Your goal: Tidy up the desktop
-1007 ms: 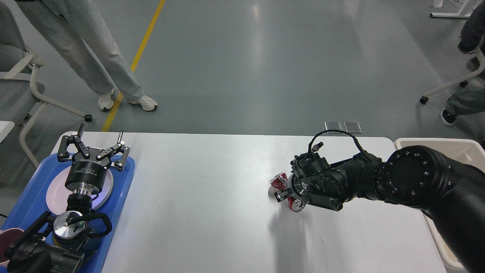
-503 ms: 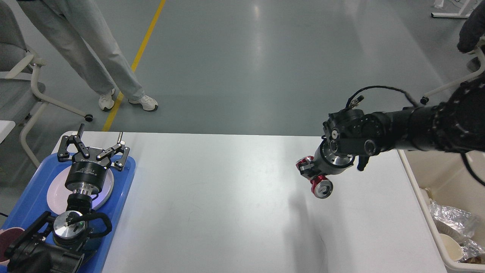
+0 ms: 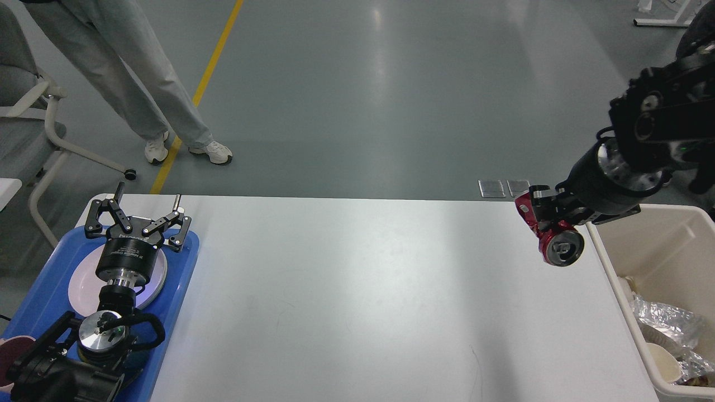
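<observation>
The desktop [image 3: 346, 290] is a wide white tabletop with rounded corners. My right gripper [image 3: 550, 220] is shut on a crushed red drinks can [image 3: 553, 237] and holds it in the air above the desktop's far right corner, just left of the cream bin [image 3: 667, 220]. My left gripper [image 3: 136, 219] is open and empty. It hovers over a white plate [image 3: 84, 285] on the blue tray [image 3: 184, 262] at the left end of the desktop.
The cream bin at the right edge holds crumpled foil [image 3: 665, 324] and paper cups [image 3: 662, 357]. A person's legs [image 3: 139, 78] stand beyond the table at the far left, by a chair [image 3: 39, 123]. A dark red item [image 3: 11, 346] lies on the tray's near end.
My right arm has lifted the red can off the middle-right of the desktop and carried it up and to the right, towards the bin. The left arm has not moved.
</observation>
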`<state>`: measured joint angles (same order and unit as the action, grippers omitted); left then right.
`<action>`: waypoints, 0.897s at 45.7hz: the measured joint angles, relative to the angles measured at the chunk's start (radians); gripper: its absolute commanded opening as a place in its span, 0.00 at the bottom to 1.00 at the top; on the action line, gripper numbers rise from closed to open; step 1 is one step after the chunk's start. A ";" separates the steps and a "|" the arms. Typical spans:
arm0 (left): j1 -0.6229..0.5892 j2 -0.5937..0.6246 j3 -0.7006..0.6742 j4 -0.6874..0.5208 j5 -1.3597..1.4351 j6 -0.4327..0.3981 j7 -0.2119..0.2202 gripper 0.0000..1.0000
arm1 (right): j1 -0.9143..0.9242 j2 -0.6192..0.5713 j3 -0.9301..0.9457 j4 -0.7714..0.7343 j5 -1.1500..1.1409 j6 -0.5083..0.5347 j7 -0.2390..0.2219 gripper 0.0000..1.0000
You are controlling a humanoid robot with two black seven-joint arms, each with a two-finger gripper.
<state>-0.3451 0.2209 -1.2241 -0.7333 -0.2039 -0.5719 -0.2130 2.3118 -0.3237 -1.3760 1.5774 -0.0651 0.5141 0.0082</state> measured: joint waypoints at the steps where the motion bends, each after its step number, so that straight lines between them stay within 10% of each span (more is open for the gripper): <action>1: 0.000 0.000 0.000 0.000 0.000 0.000 0.000 0.96 | 0.008 0.000 -0.020 0.002 0.006 0.002 0.017 0.00; 7: 0.000 0.000 0.000 0.000 0.000 0.000 0.000 0.96 | 0.026 0.000 -0.121 0.005 0.020 0.001 0.079 0.00; 22: 0.000 0.000 0.001 0.000 0.000 0.001 0.000 0.96 | -0.174 -0.271 -0.257 -0.182 -0.081 -0.071 0.063 0.00; 41: 0.000 0.000 0.002 0.000 0.000 0.001 0.000 0.96 | -1.127 -0.466 0.252 -0.991 -0.113 -0.092 0.058 0.00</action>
<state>-0.3451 0.2209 -1.2225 -0.7333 -0.2041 -0.5706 -0.2130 1.1848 -0.7901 -1.1243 0.5862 -0.1786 0.4216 0.0658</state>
